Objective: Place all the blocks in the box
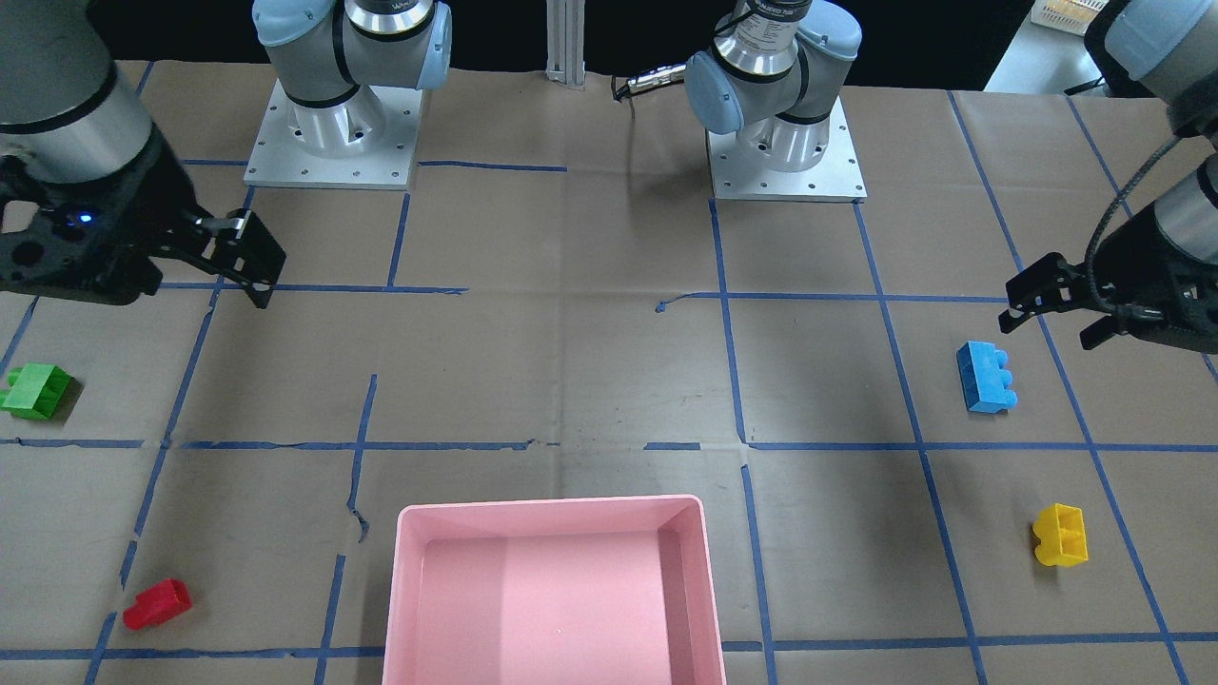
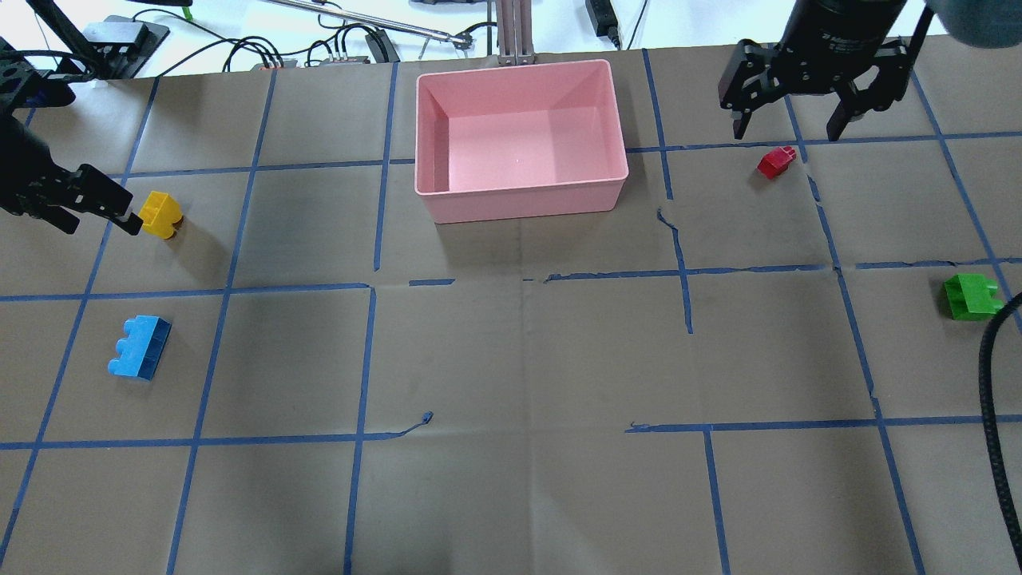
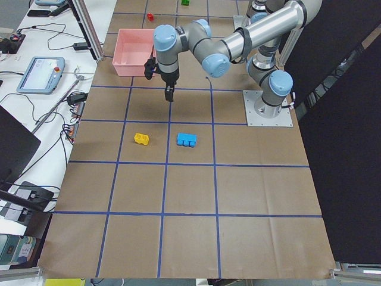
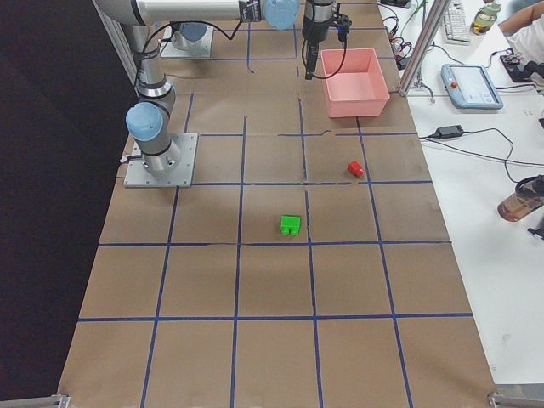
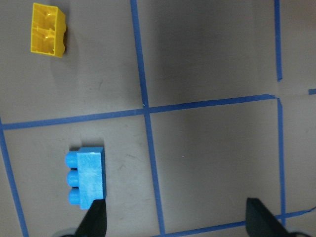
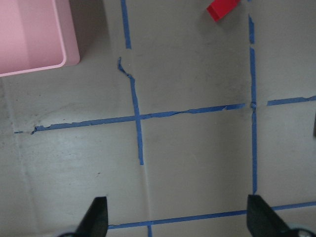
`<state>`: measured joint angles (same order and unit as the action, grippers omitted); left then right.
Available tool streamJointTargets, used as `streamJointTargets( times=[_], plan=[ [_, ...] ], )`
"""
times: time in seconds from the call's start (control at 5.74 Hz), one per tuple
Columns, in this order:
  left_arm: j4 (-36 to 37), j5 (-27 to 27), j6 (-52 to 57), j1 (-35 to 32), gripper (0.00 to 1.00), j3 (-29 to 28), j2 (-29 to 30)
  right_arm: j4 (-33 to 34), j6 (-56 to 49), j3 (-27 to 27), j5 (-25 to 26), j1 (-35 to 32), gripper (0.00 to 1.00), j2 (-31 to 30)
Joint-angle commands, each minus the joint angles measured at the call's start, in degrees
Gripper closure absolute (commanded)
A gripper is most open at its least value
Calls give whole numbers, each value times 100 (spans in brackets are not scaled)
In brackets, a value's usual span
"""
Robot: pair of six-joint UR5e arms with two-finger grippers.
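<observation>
The pink box stands empty at the table's far middle. The yellow brick and the long blue brick lie on the left. The red brick and the green brick lie on the right. My left gripper is open and empty, raised near the blue brick. Its wrist view shows the blue brick beside one finger and the yellow brick farther off. My right gripper is open and empty, raised over bare table, short of the red brick.
Brown paper with a blue tape grid covers the table. The two arm bases stand on metal plates at the robot's side. Cables and devices lie beyond the far edge. A box corner shows in the right wrist view.
</observation>
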<state>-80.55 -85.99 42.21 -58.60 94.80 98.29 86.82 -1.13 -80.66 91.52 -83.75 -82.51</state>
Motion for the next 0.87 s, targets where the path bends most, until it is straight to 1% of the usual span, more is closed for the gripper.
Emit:
streamJointTargets(
  times=[0.0,0.17,0.35,0.52,0.7],
  plan=[
    [905,-14,866,384,1,501,225,81,-1462,-2,23,891,0,15],
    [1266,-14,894,420,1,879,234,90,-1913,-2,32,1435,0,76],
    [1923,12,911,681,1,1291,373,90,-2613,-11,137,2023,0,155],
    [2382,-5,1173,745,1,1461,566,90,-2916,-11,155,2542,0,295],
    [2447,-14,1584,832,1,1515,699,194,-3172,-11,330,3009,0,532]
  ],
)
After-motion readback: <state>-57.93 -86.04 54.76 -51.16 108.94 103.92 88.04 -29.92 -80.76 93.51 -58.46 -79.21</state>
